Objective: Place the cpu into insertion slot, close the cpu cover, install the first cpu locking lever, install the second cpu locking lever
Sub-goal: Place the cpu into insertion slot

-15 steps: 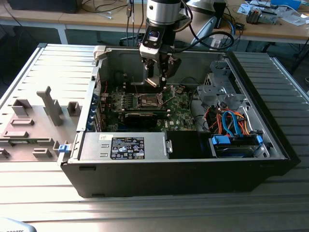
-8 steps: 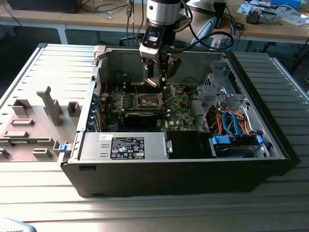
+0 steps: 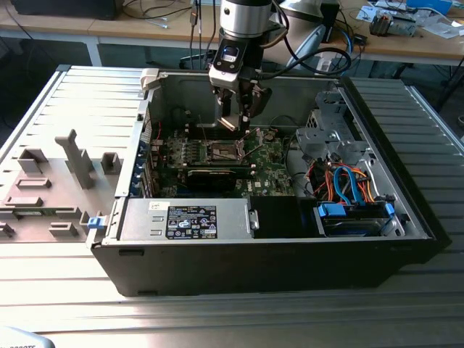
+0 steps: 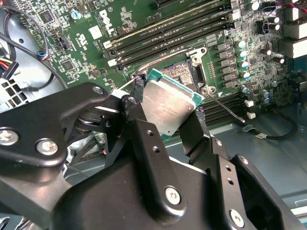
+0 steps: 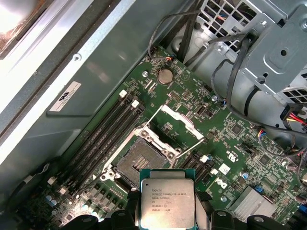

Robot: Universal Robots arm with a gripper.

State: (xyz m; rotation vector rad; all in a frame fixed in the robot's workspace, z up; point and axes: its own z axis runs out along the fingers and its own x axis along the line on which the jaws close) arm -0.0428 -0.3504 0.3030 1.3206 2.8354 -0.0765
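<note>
My gripper [image 3: 233, 118] hangs inside the open computer case, shut on the cpu [image 3: 229, 123]. In both wrist views the cpu [image 4: 169, 104] [image 5: 167, 203] shows its grey-silver top, pinched by its edges between the black fingers [image 4: 135, 111] and tilted above the motherboard. The insertion slot [image 5: 138, 162] [image 4: 178, 74] lies open and bare just beyond the chip. The cpu cover [image 5: 185, 125], a silver frame, stands swung up off the slot at its right side. Thin wire locking levers [image 5: 190, 150] [image 4: 226, 108] stand released beside the socket.
Black memory slots [image 5: 103, 139] flank the socket. A grey drive cage [image 5: 273, 52] with cables [image 3: 341, 181] fills the exterior view's right of the case. The power supply [image 3: 188, 220] sits at the near wall, and grey plastic fixtures [image 3: 76, 156] stand outside the case.
</note>
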